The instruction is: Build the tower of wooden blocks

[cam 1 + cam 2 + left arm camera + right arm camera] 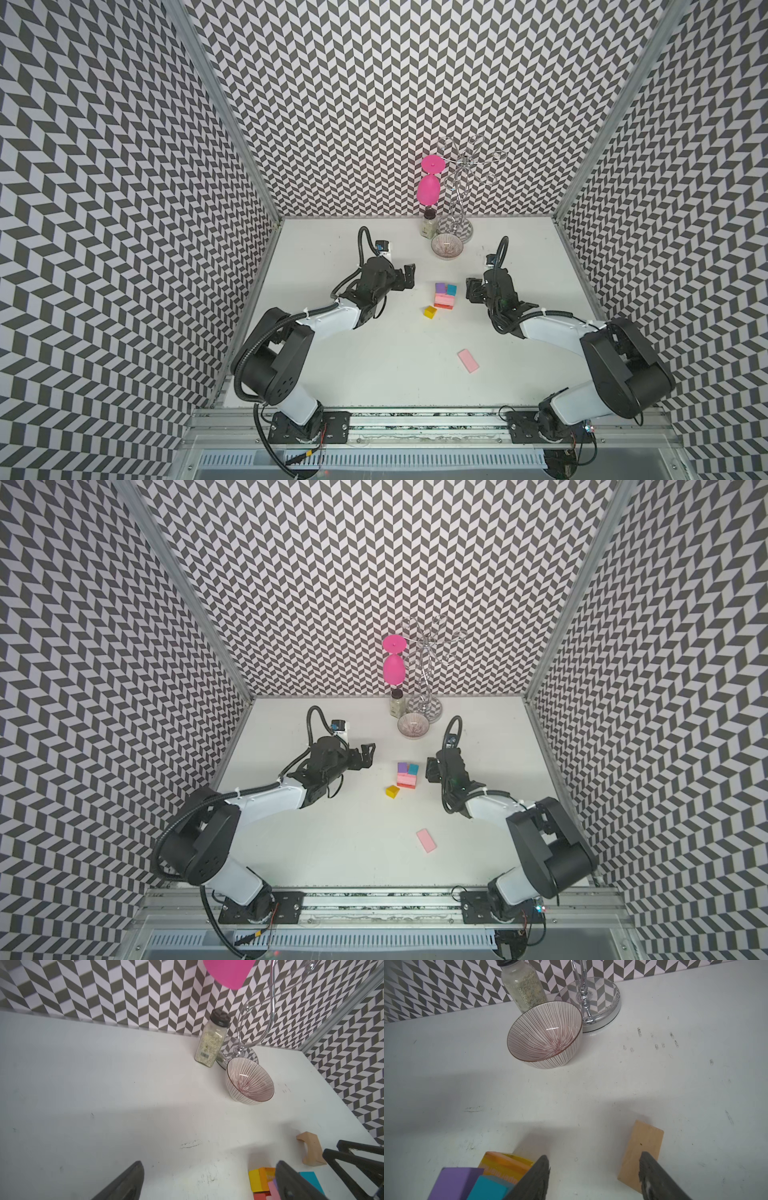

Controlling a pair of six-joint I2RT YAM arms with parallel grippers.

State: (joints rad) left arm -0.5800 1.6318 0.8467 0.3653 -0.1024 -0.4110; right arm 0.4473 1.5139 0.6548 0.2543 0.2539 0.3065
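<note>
1 wood block tower (444, 297) stands between the wide left gripper (409, 277) and the half-spread, empty right gripper (469, 289).

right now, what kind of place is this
Probably a robot test cell: left arm and right arm bolted to a rail, a white table boxed in by chevron panels, toy blocks set out.
</note>
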